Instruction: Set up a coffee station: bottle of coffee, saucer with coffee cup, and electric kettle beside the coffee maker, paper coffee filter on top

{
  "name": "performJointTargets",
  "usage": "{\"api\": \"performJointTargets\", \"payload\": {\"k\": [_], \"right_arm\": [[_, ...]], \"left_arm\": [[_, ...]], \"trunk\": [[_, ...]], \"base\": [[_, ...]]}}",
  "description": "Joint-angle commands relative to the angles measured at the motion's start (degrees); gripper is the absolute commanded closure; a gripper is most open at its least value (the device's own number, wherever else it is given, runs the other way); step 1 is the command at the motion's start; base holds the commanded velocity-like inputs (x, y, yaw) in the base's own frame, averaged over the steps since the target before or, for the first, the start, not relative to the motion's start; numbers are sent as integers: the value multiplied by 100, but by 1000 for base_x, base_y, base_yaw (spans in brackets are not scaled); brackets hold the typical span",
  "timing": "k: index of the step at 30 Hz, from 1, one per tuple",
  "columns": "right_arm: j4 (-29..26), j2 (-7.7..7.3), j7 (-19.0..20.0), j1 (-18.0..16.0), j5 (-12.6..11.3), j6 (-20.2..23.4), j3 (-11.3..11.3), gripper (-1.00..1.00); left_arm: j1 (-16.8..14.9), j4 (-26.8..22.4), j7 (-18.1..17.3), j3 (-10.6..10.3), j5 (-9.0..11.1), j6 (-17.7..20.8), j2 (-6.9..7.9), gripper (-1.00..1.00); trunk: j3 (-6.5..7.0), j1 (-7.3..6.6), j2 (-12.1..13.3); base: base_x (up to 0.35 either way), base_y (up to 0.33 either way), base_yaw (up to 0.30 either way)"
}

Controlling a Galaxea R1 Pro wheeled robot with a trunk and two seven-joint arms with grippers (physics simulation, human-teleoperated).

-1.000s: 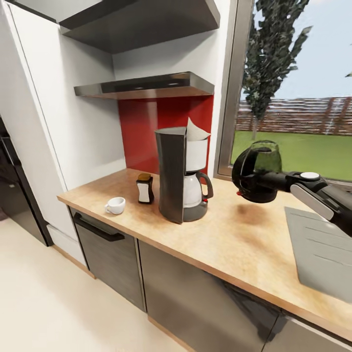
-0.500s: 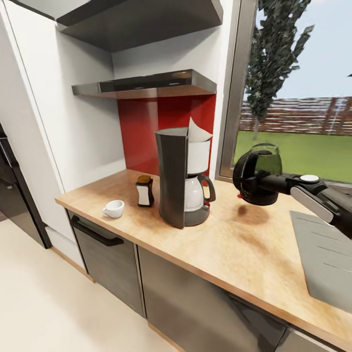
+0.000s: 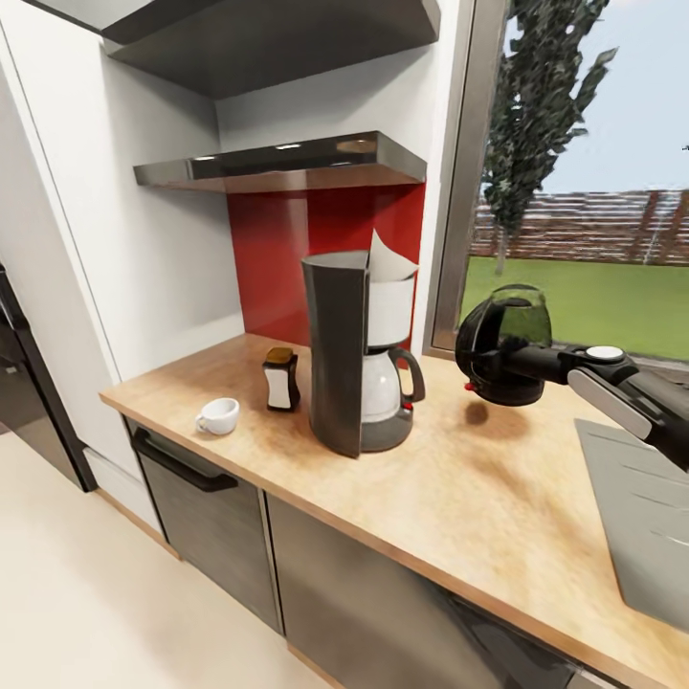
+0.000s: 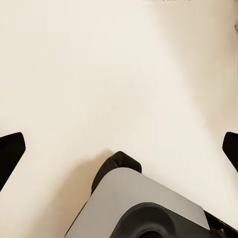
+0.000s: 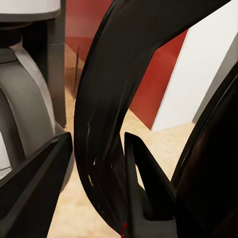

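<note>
The coffee maker stands on the kitchen countertop with the paper coffee filter on its top. To its left stand the bottle of coffee and the coffee cup, directly on the worktop. The saucer is out of view. My right gripper is shut on the handle of the electric kettle, which hangs just above the counter right of the coffee maker. In the right wrist view the kettle handle sits between the fingers, the coffee maker beside it. My left gripper is open over the floor.
A grey sink drainboard lies at the counter's right end. The kitchen shelf and a dark overhead unit hang above. A window is behind the kettle. A dark appliance stands at the left.
The head view has shifted a little. The kettle, still in my right gripper, has sunk slightly toward the counter and sits a bit nearer the coffee maker.
</note>
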Motion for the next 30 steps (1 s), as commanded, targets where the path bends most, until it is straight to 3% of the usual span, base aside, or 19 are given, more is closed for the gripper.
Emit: {"api": "performJointTargets", "payload": {"k": [1, 30], "right_arm": [[-5, -5, -10, -12, -68, 23, 15, 100], [109, 1, 8, 32, -77, 23, 15, 100]], "left_arm": [[-5, 9, -31, 45, -19, -12, 1, -100], [-3, 9, -31, 45, -19, -12, 10, -100]], "trunk": [[-6, 0, -4], [-6, 0, -4]], "base": [[30, 0, 0], [35, 39, 0]]}}
